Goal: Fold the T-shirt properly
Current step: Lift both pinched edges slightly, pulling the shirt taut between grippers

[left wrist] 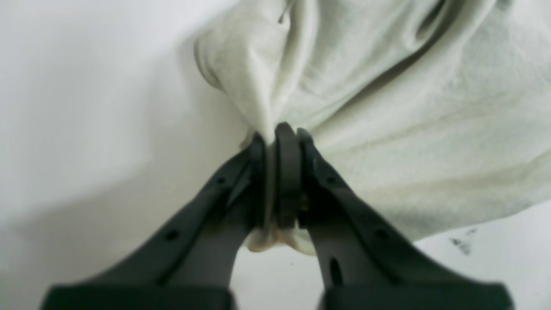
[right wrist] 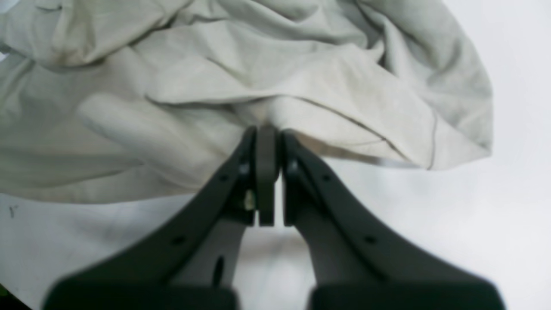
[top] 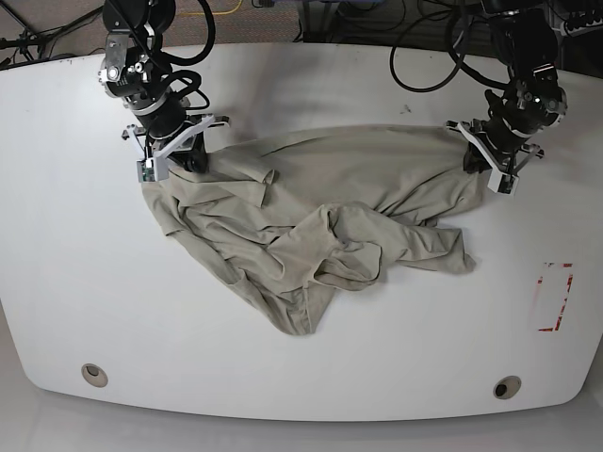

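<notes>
Left end effector (left wrist: 275,133) clenched on a bunched pinch of T-shirt (left wrist: 409,129) at the garment's 3 o'clock edge. Right end effector (right wrist: 267,133) likewise clamped on cloth at the 9 o'clock edge. Stretched between the two grips along the far hem, crumpled toward 6 o'clock at the middle of the white bench (top: 301,377). Likely light, soft and limp, prone to sagging and wrinkling; best taken by hems, shoulders or corners, both sides together.

Both arms are black, jointed and trailing black cables; white brackets sit near each wrist. The left end effector (left wrist: 277,133) has dark, curved fingers with small round holes (screw points, perhaps); the right end effector (right wrist: 267,133) matches.
</notes>
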You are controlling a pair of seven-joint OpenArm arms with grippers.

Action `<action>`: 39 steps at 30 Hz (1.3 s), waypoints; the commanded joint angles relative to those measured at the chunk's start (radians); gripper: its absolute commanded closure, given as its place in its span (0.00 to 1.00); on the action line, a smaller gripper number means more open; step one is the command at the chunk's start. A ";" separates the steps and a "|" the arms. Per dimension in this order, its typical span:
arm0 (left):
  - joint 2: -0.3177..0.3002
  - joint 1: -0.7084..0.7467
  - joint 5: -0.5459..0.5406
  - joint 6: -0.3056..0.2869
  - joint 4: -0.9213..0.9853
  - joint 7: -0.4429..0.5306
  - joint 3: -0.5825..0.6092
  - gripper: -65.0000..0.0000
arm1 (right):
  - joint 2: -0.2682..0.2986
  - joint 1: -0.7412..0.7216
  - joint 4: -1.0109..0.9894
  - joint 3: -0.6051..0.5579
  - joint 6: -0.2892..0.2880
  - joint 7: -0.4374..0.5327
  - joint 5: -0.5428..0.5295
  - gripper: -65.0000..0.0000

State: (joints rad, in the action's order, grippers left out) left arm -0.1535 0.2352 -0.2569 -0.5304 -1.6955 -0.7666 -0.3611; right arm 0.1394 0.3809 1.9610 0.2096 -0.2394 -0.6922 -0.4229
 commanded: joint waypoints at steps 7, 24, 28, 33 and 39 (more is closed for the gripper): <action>-0.011 -0.018 -0.021 0.013 -0.121 -0.012 -0.010 1.00 | 0.021 -0.017 0.030 0.012 -0.004 0.030 -0.012 1.00; -0.045 0.052 -0.101 -0.001 -0.230 -0.144 -0.070 1.00 | 0.011 -0.011 0.027 0.009 -0.005 0.027 -0.025 1.00; -0.056 0.101 -0.080 -0.004 -0.217 -0.136 -0.082 1.00 | 0.011 -0.006 0.028 0.009 -0.004 0.027 -0.031 1.00; -0.048 0.083 -0.085 -0.001 -0.219 -0.133 -0.070 1.00 | 0.011 -0.018 0.031 0.006 -0.002 0.029 -0.017 1.00; -0.030 0.045 -0.082 -0.003 -0.223 -0.145 -0.061 1.00 | 0.016 -0.041 0.026 0.005 -0.003 0.028 -0.013 1.00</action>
State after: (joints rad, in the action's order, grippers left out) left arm -0.1791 0.2825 -0.3412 -0.5323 -1.8969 -0.9188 -0.4175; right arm 0.1452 0.3519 1.9675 0.2089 -0.2390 -0.6922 -0.4252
